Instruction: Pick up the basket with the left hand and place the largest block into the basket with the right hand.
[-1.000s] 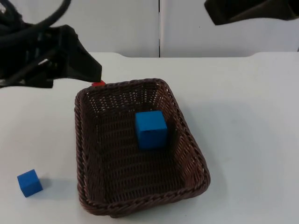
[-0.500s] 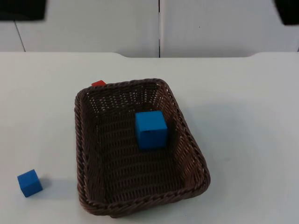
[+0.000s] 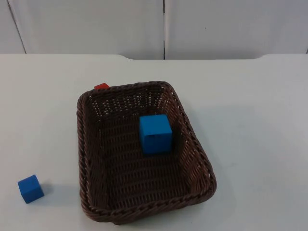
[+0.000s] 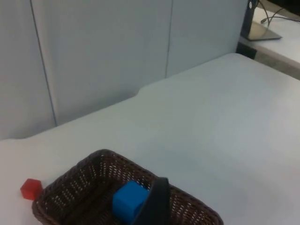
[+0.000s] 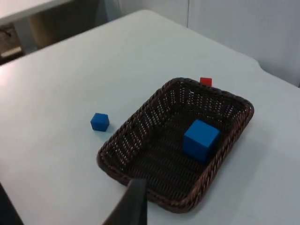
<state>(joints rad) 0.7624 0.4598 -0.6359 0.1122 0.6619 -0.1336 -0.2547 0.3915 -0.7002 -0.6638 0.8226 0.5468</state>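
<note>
A dark brown wicker basket [image 3: 84, 144] rests on the white table, near the front. The largest block, a blue cube [image 3: 155, 133], lies inside it against the right wall. The left wrist view takes in the basket [image 4: 70, 187] and the cube [image 4: 127, 200] from high up and in front, with my left gripper [image 4: 153, 205] well clear of the rim. My right gripper [image 5: 134, 200] also hangs high and away from the basket [image 5: 140, 117], holding nothing, and the blue cube [image 5: 200, 139] sits within the weave.
A small blue cube [image 3: 31, 188] lies on the table left of the basket's near corner. A small red block [image 3: 101, 86] peeks out just behind the far rim. The grey partition wall [image 3: 163, 24] closes the table at the back.
The left arm, beside the basket's far left corner a second ago, and the right arm at the upper right have both pulled back out of the top view. Basket and blocks stayed put.
</note>
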